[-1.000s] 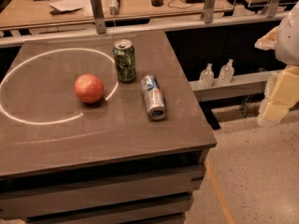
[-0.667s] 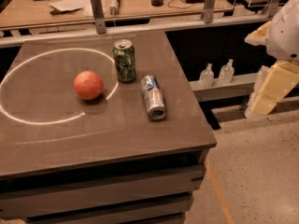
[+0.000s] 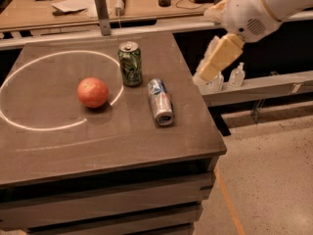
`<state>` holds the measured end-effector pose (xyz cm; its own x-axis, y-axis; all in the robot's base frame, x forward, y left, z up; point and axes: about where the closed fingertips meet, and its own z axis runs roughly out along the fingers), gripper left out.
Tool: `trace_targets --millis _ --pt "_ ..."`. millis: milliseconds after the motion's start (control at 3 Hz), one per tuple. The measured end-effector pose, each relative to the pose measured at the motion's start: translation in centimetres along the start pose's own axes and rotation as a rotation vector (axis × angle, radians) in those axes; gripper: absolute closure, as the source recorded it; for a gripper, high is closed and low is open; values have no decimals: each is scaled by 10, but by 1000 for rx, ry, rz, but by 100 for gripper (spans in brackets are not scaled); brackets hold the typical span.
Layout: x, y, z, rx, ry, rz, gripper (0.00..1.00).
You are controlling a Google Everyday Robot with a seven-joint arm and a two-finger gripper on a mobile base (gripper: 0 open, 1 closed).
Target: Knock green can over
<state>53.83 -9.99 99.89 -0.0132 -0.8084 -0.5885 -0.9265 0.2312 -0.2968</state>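
Silver-and-blue can lies on side on table; orange ball to its left. Green can upright just behind, untouched. Gripper off table's right edge, apart from green can; its opening: wide open. Step: approach. Next: push sideways high on green can.

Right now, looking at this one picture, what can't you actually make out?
Camera view only:
Pincer, in the air off the table's right edge: its arm runs out of the top edge.
Green can, upright: print too small to read.
Silver-and-blue can, lying down: label blurred.
Far bench clutter: too small to name.
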Motion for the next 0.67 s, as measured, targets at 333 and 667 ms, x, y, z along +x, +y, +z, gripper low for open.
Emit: trace_targets --millis 333,667 --pt "-39 -25 28 25 -118 1 0" --pt "-64 -49 65 -5 -249 66 0"
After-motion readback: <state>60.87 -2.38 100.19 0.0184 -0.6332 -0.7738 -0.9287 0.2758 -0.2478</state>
